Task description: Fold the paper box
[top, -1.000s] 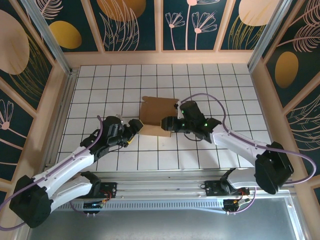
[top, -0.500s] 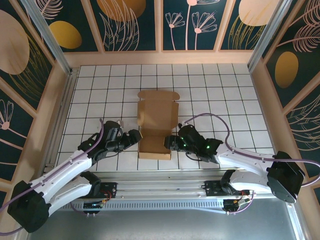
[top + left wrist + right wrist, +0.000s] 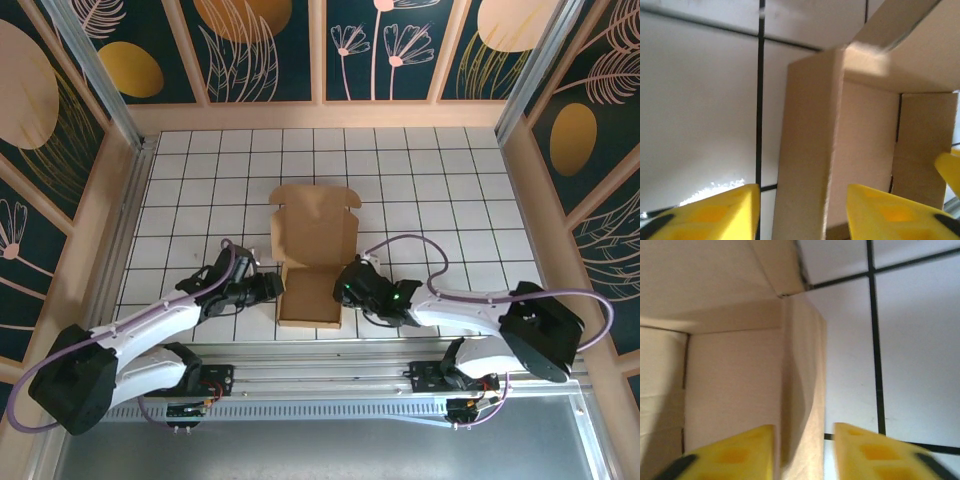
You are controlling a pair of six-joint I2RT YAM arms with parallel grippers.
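A brown box sits on the table just in front of the arms. Its long axis runs away from them, and the lid lies open and flat at the far end. The left gripper straddles the left wall. The right gripper straddles the right wall. Neither one pinches its wall yet. Both arms are equally near.
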